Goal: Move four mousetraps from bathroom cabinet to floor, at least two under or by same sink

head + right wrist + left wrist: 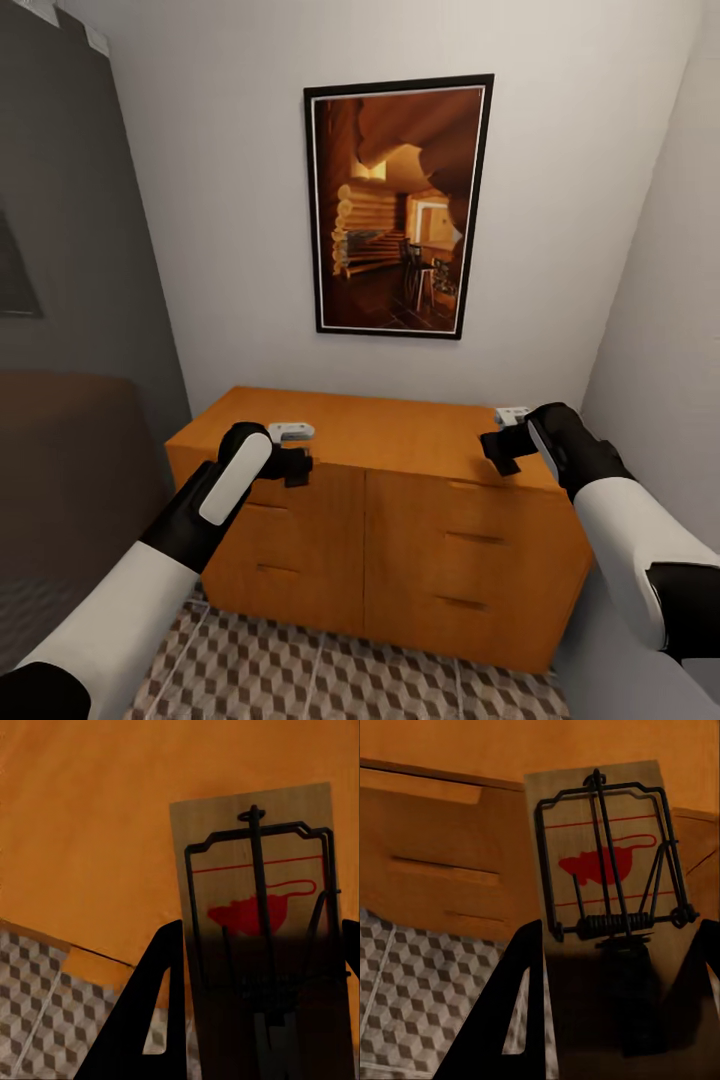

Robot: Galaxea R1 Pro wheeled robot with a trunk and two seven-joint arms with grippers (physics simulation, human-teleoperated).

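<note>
The orange-brown cabinet (pixel 400 435) stands against the back wall with its drawer fronts closed. My left gripper (pixel 293 466) hovers at the cabinet's front left edge. In the left wrist view, this gripper (pixel 622 930) is shut on a tan mousetrap (pixel 607 862) with dark wire and a red mouse mark. My right gripper (pixel 500 446) hangs over the cabinet's right end. The right wrist view shows it (pixel 262 930) shut on a second mousetrap (pixel 259 892) above the cabinet top (pixel 90 817). The cube-patterned bathroom floor (pixel 300 670) lies in front of the cabinet.
A dark-framed picture (pixel 398 208) hangs above the cabinet. A grey wall with the cabinet's dark reflection in it closes in on the left. A white wall (pixel 660 300) stands close to my right arm. Tiled floor (pixel 405 990) shows below the drawer fronts.
</note>
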